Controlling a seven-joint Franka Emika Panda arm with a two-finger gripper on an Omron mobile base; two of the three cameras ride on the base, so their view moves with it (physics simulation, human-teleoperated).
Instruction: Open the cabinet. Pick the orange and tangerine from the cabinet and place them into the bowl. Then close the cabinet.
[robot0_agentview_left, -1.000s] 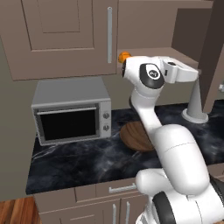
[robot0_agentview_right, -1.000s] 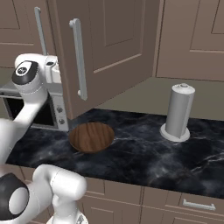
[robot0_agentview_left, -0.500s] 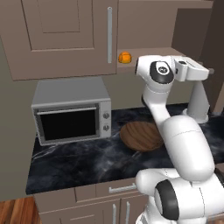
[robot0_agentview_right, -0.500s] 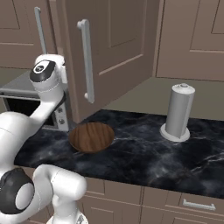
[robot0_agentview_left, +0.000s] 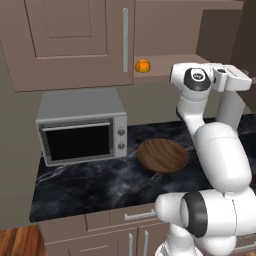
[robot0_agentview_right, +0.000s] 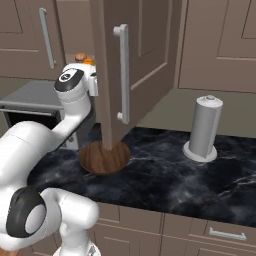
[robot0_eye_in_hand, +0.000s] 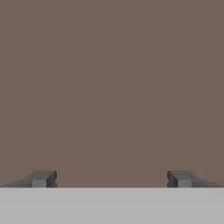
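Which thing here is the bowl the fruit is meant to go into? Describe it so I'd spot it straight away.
Start at the black marble counter and find the silver microwave. Just right of it lies the bowl, under the open cabinet door. It is wide, shallow dark wood, unlike the tall grey cylinder farther right.

An orange (robot0_agentview_left: 143, 66) sits on the open cabinet (robot0_agentview_left: 75, 40) shelf.

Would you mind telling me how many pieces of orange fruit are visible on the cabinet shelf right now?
1 clearly: an orange fruit sits on the open cabinet shelf, just right of the closed door's handle. The right base view hints at a second, browner round shape beside it, mostly hidden behind the robot's wrist, so another may be there.
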